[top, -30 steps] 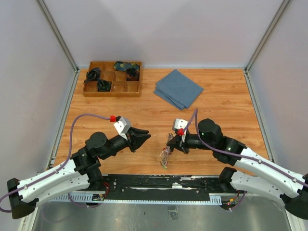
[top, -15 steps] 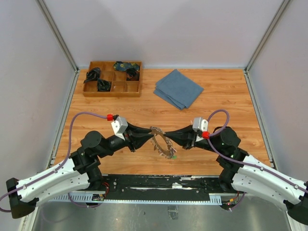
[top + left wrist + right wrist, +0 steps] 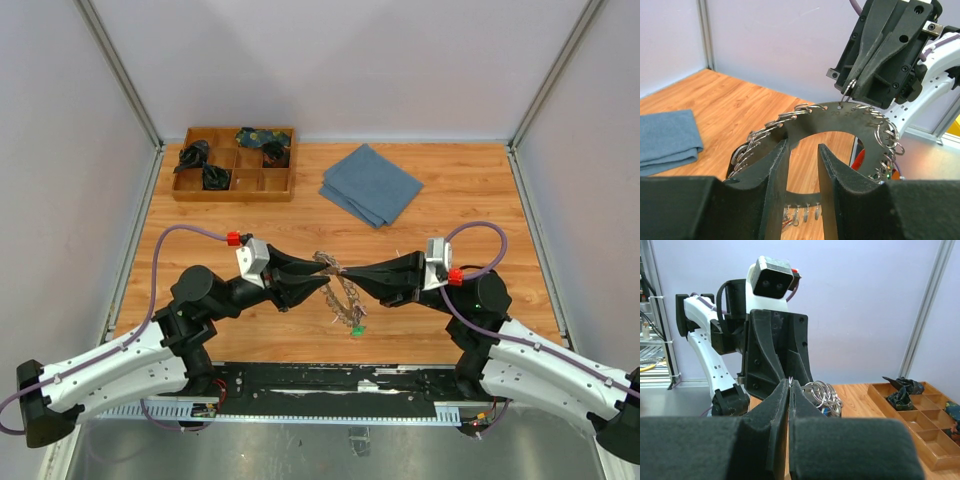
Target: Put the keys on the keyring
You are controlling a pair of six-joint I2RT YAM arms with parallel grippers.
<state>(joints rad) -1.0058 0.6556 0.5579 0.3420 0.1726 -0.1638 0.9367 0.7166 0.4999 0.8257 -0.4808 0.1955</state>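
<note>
Keyring (image 3: 345, 295) up off table (image 3: 470, 220), mid-front, between both claws. Right claw (image 3: 352, 273) pinched tight on top edge. Left claw (image 3: 320, 284) narrowly parted at lower band. Second ago left claw stood apart. Left wrist view shows loops (image 3: 765, 132) along band. Top view shows green-tagged key (image 3: 357, 329).

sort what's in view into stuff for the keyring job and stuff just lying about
For the job: keyring, keys hanging on it, left tool, right tool.
Lying about: folded blue cloth, wooden divided tray, dark bundles in it.
</note>
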